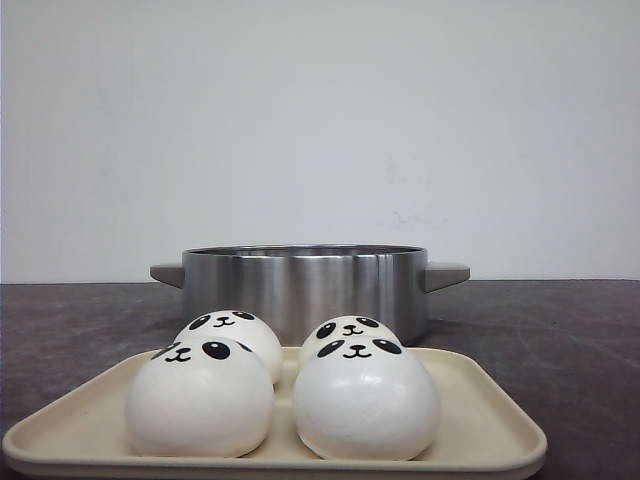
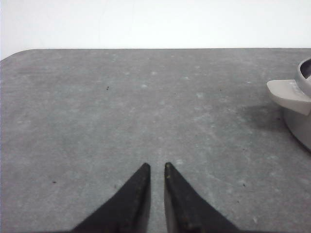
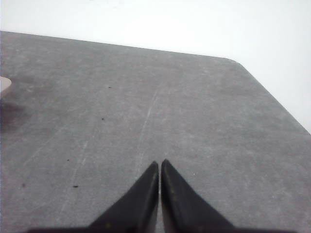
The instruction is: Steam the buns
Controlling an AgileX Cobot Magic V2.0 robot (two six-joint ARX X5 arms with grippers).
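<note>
Nearest, the cream tray (image 1: 480,425) holds the buns (image 1: 285,385), the front pair half hiding the rear pair. Behind stands the steel pot (image 1: 305,285), its inside unseen. Neither arm shows in front. The left gripper (image 2: 156,167) and the right gripper (image 3: 160,164) rest closed over the bare table (image 2: 121,111), empty.

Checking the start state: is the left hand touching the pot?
Apart. In the left wrist view, bare table lies between the left hand and the pot.

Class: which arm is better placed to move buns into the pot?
Left, marginally: the left gripper has the pot close; the right gripper glimpses only a handle tip. Neither sees the buns.
</note>
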